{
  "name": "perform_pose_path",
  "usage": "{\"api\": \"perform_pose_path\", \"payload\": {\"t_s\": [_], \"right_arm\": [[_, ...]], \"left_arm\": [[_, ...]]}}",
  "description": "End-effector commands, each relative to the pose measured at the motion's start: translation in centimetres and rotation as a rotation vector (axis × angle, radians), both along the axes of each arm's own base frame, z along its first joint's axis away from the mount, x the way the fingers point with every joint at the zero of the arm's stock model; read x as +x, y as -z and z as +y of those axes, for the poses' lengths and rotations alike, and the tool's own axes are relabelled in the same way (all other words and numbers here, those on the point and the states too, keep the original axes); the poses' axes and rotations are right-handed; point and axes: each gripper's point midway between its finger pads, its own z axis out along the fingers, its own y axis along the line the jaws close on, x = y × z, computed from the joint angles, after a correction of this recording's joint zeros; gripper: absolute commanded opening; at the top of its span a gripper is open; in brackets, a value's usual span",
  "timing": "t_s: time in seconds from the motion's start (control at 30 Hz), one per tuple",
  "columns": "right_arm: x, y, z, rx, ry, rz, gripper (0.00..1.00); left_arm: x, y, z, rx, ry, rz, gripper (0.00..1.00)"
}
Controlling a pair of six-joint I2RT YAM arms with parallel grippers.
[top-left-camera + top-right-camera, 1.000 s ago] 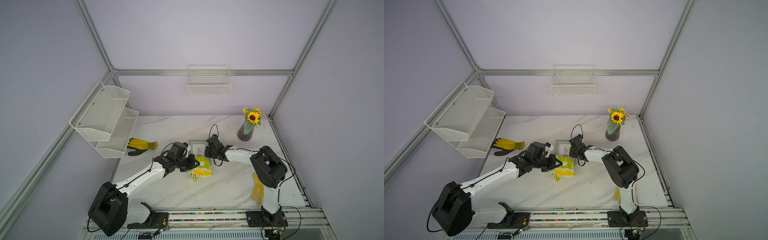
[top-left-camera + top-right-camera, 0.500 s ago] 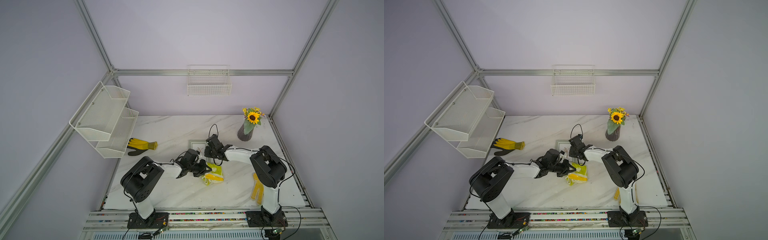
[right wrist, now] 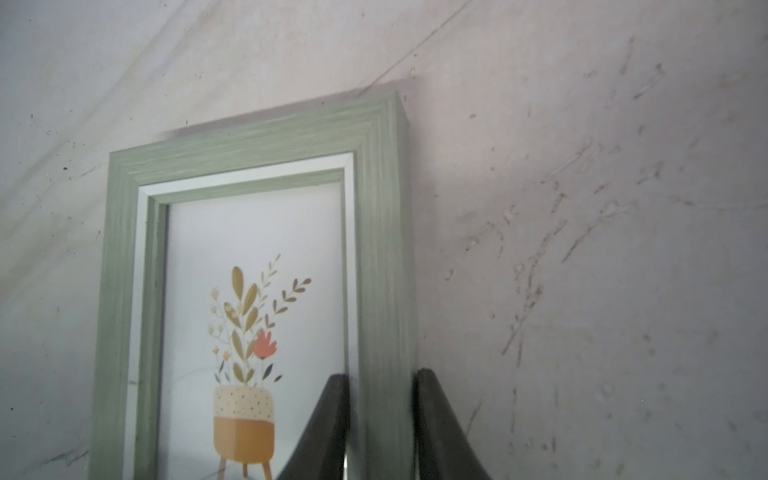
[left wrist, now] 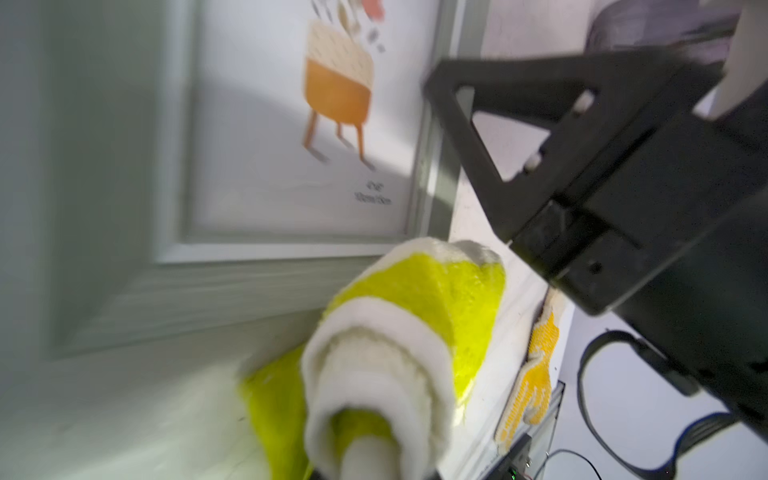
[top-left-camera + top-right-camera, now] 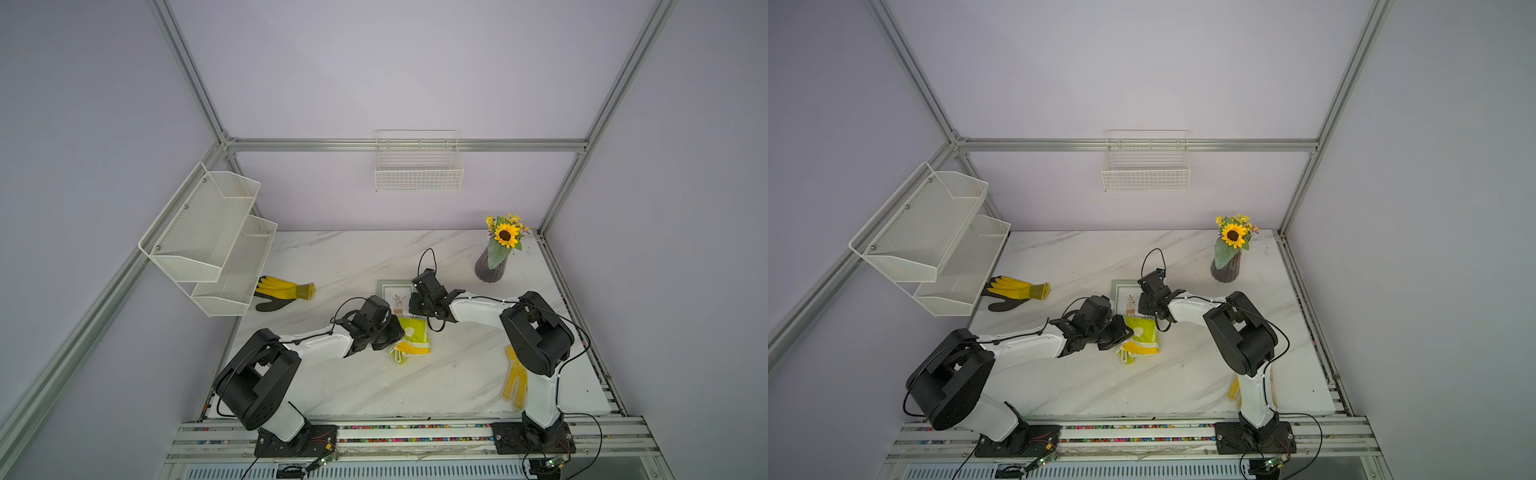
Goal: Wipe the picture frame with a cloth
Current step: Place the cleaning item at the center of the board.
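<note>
At 9 o'clock of the marble tabletop [image 5: 353, 386] hangs a white mesh two-tier shelf [image 5: 208, 237], at 12 a white wire basket [image 5: 419, 174]; at 2 a dark ribbed vase [image 5: 490, 268] holds a sunflower bunch [image 5: 505, 235]. Centrally, the left tool [image 5: 395, 334] clamps the folded lime-green-and-yellow cloth [image 5: 413, 334], just at 6 o'clock of the small grey-green picture frame [image 5: 395, 293]. The right tool [image 3: 380, 386] pinches the frame's 3 o'clock rail. Half a second ago the cloth lay further toward 3 o'clock; the frame has stayed.
</note>
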Motion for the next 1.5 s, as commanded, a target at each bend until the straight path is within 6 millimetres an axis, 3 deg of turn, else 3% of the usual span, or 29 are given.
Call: {"api": "perform_pose_path", "payload": {"t_s": [0.0,0.2,0.37,0.5,0.6,0.7,0.8,0.87,1.0,1.1,1.2,1.43,1.47], "right_arm": [[-6.4,7.6,-3.7,-0.151,-0.014,0.279,0.26],[-6.5,7.7,-4.0,-0.158,-0.011,0.281,0.26],[-6.4,7.6,-4.0,-0.158,-0.011,0.278,0.26],[-6.5,7.7,-4.1,-0.160,-0.013,0.279,0.26],[-6.6,7.8,-4.1,-0.159,-0.014,0.279,0.26],[-6.6,7.9,-4.0,-0.156,-0.015,0.277,0.26],[-6.5,7.7,-3.9,-0.149,-0.016,0.272,0.26],[-6.4,7.5,-3.8,-0.144,-0.017,0.268,0.26],[-6.1,7.0,-3.7,-0.144,-0.019,0.253,0.26],[-6.1,7.2,-3.7,-0.143,-0.022,0.256,0.26],[-6.3,7.1,-3.7,-0.140,-0.022,0.257,0.26],[-6.3,6.9,-3.9,-0.149,-0.022,0.257,0.26],[-6.3,6.9,-3.9,-0.147,-0.022,0.254,0.26]], "left_arm": [[0.2,1.6,5.9,0.230,-0.092,0.030,0.00],[-1.7,3.5,11.2,0.474,-0.145,0.160,0.00],[-2.2,2.8,14.7,0.576,-0.213,0.170,0.00],[-2.0,0.0,17.4,0.649,-0.295,0.110,0.00],[-0.7,-2.2,16.6,0.602,-0.288,0.038,0.00],[1.8,-6.3,15.1,0.574,-0.229,-0.077,0.00],[4.0,-10.9,16.0,0.685,-0.230,-0.151,0.00],[4.9,-11.7,16.9,0.815,-0.217,-0.107,0.00],[5.5,-9.3,16.7,0.923,-0.141,0.015,0.00],[5.5,-5.2,15.1,0.884,-0.108,0.044,0.00],[4.3,-1.1,13.9,0.784,-0.101,0.091,0.00],[1.5,2.8,12.3,0.729,-0.078,0.181,0.00],[1.2,3.4,11.9,0.709,-0.072,0.189,0.05]]}}
